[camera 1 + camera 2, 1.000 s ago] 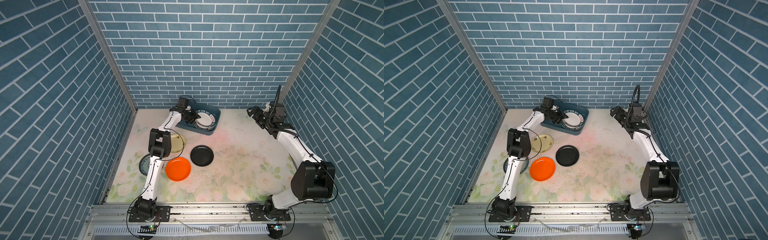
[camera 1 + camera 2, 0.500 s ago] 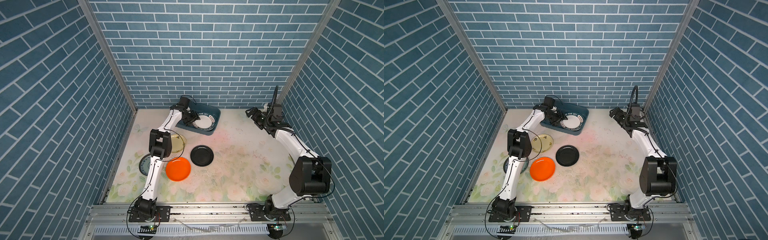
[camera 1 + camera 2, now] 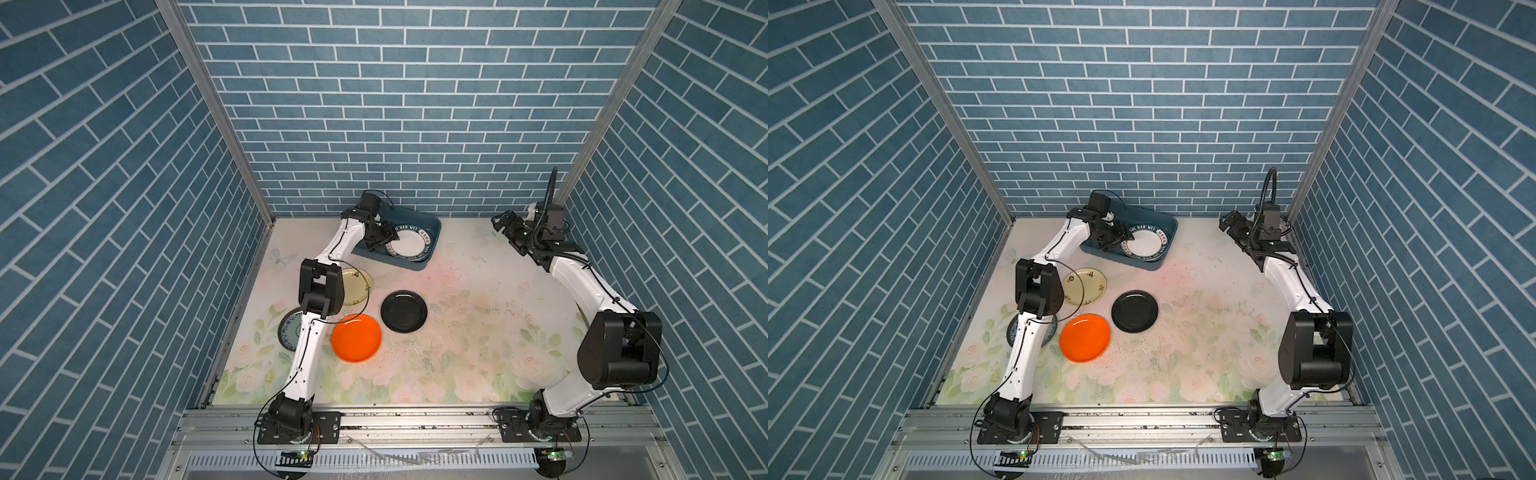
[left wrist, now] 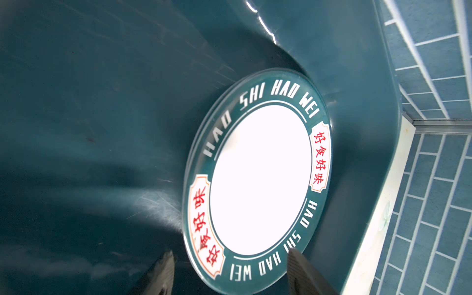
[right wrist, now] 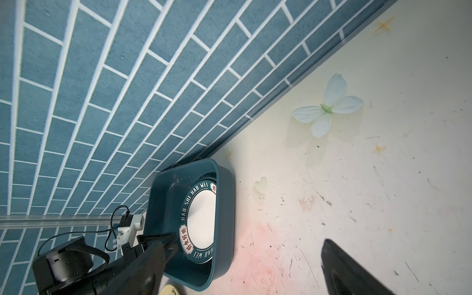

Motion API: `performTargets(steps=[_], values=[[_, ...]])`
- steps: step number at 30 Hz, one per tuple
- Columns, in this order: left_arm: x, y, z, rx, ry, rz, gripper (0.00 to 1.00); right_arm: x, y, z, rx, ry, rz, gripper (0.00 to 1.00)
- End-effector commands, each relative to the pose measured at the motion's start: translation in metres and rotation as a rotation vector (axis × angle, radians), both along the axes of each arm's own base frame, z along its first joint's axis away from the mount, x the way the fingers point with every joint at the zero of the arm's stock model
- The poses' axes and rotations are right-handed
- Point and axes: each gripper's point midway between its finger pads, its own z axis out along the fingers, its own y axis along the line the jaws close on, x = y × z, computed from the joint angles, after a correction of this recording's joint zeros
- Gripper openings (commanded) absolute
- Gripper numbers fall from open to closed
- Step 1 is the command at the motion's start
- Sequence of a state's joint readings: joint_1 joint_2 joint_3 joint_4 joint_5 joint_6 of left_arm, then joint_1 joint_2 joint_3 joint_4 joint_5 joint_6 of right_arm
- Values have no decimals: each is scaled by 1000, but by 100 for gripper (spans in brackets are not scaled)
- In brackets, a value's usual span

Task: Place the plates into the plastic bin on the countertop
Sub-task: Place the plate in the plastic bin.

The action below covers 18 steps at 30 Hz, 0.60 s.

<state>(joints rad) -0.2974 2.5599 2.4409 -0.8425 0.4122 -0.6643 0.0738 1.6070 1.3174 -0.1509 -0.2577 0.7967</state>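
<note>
**Left hand open over the stacked plates in the bin; four plates lie out on the table**

Farthest behind the left hand (image 3: 386, 241), the teal patterned plate (image 3: 289, 330) lies flat on the flowered table (image 3: 478, 332), partly hidden under the left arm (image 3: 309, 353). The orange plate (image 3: 356, 344) lies beside that arm, well back from the hand. The pale yellow plate (image 3: 358, 286) is nearer the hand, with its edge tucked under the arm's elbow joint.

The left hand reaches down into the plastic bin (image 3: 415, 217), which stands against the back wall (image 3: 415, 124). Its fingers (image 4: 304, 275) are spread wide and grip nothing. In the left wrist view they stand to either side of the near rim of the top white plate (image 4: 260, 178). Whether either finger touches that rim cannot be told. That plate lies flat on the stack of white plates (image 3: 409, 245) with lettered teal rims, just ahead of the fingertips at the bin's end beyond the hand.

The black plate (image 3: 404, 311) lies on the table well behind the left hand, near the orange plate but apart from it.

The right hand (image 3: 505, 222) hangs above the table near the back corner. Its fingers are apart and hold nothing, and it is turned toward the bin, which is well apart from it.
</note>
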Motion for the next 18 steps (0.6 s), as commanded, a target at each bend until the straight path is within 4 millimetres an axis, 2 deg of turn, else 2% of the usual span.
performTargets(steps=[1, 6, 9, 14, 18], values=[[3, -13, 1, -23, -16, -18, 72, -1, 1, -1, 22, 25, -18, 95], [8, -29, 20, -67, -85, -57, 72, -7, -1, -4, 14, 37, -22, 95], [7, -37, 21, -84, -87, -69, 72, -11, -1, -8, 13, 48, -21, 95], [0, -32, 24, -52, -86, -79, 71, -16, -1, -10, 14, 56, -18, 95], [-4, -28, 55, -53, -167, -101, 72, -18, 0, -9, 12, 52, -6, 95]])
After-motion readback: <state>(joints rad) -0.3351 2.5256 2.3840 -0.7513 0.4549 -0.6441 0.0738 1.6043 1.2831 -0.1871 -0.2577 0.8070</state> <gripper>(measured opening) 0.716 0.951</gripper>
